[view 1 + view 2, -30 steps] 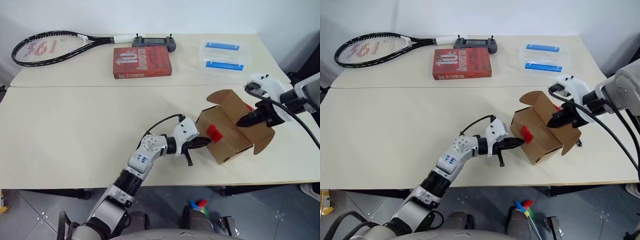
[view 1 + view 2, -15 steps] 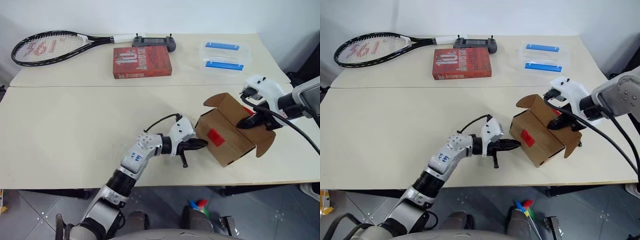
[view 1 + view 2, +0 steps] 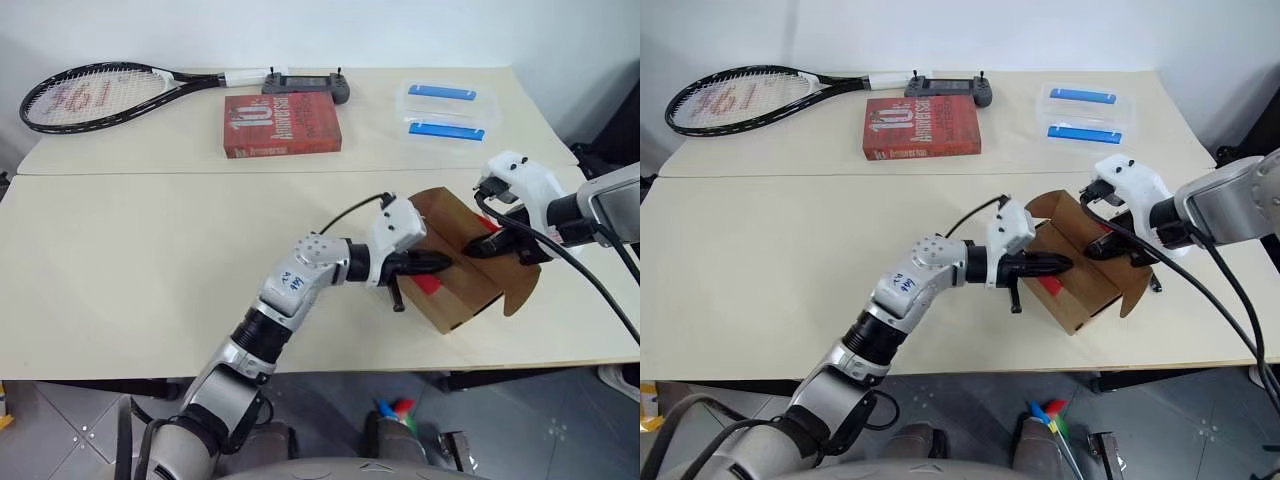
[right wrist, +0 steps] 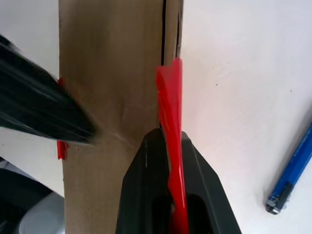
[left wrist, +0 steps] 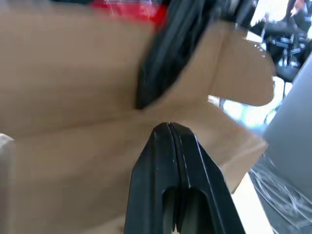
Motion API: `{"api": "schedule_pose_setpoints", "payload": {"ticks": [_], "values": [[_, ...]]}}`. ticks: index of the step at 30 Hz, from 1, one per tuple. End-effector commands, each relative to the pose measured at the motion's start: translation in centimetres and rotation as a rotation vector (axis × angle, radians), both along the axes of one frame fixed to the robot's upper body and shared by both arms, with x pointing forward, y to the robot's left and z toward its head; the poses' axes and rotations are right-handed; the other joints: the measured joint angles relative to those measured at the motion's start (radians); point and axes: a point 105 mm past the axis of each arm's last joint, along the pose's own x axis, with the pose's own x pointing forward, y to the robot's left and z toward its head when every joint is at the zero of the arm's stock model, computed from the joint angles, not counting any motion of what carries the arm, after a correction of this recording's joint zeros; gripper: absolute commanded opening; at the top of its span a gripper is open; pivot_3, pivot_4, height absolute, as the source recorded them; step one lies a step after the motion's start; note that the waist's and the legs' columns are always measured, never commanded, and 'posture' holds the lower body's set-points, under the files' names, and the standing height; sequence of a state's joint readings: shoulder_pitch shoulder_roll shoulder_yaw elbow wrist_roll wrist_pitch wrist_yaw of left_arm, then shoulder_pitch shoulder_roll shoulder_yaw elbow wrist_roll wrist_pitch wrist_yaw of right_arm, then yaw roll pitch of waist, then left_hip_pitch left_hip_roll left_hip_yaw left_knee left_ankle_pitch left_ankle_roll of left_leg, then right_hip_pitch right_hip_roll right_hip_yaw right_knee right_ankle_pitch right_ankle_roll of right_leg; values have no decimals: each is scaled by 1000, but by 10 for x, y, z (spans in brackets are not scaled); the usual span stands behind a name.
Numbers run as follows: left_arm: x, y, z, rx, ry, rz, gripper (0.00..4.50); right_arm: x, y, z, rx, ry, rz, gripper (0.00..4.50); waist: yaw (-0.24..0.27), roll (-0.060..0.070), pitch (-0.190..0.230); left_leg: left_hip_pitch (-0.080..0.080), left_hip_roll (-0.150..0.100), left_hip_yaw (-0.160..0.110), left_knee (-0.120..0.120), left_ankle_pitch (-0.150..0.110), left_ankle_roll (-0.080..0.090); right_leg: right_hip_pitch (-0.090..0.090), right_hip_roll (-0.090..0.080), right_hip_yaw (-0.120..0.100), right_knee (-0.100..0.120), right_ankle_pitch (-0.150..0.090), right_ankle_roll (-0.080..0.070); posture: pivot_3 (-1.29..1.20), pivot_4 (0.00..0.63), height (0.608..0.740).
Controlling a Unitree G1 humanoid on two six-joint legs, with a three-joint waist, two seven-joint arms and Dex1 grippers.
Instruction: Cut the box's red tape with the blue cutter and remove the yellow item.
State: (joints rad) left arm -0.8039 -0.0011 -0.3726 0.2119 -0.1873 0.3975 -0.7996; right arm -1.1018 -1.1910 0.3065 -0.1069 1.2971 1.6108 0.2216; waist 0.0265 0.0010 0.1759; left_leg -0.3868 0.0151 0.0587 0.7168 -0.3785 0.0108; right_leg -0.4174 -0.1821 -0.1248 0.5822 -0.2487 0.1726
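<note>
the box (image 3: pixel 462 262) sits near the table's right front edge, flaps open, a bit of red tape (image 3: pixel 428 284) on its side. my left claw (image 3: pixel 440 264) is pinched together, poking in at the top. my right claw (image 4: pixel 170 146) is clamped on a strip of red tape by a flap. the cutter (image 4: pixel 290 172) lies on the table beside the box. i think the cutting is done; next i need to find the ball, which i can't see yet.
</note>
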Motion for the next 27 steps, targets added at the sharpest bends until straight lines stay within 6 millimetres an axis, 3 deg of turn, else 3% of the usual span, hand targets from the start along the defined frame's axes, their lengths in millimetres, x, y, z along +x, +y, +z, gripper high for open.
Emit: {"api": "schedule_pose_setpoints", "payload": {"ticks": [1, 7, 11, 15, 19, 27], "values": [[-6, -6, -22, 85, -1, -14, 0, -3, 3, -4, 47, 9, 0, 20, 0, -1, -1, 1, 0, 0, 0, 0, 0, 1, 0, 0, 0, 0, 0, 0, 150, 740], [-7, 9, -43, 194, 27, 5, 0, -2, -17, -2, 71, -13, -94, 20, 3, -5, -3, 3, 0, -3, 2, 0, 0, 6, 0, -2, 0, 0, 0, 0, 150, 740], [-5, 39, -62, 304, 87, 44, 0, 5, -41, 7, 135, -28, -195, 20, 2, -6, -4, 4, 0, -4, 2, 0, 0, 7, 0, -3, 0, 0, 0, 0, 150, 740], [-1, 57, -65, 316, 111, 93, 0, 10, -59, 4, 169, -16, -253, 20, 0, -8, -5, 9, 0, -4, 2, 0, 0, 12, 0, -2, -1, 0, -1, 0, 150, 740], [3, 66, -55, 264, 103, 134, 0, 14, -59, -3, 173, 9, -233, 20, -3, -7, -5, 14, 1, -3, 2, 0, 0, 17, 0, 0, -1, 0, -2, 0, 150, 740], [12, 78, -43, 208, 97, 215, 0, 14, -35, -27, 215, 82, -159, 20, -5, -7, -5, 17, 1, -2, 2, 0, 0, 19, 0, 0, -1, 1, -3, 0, 150, 740]]}}
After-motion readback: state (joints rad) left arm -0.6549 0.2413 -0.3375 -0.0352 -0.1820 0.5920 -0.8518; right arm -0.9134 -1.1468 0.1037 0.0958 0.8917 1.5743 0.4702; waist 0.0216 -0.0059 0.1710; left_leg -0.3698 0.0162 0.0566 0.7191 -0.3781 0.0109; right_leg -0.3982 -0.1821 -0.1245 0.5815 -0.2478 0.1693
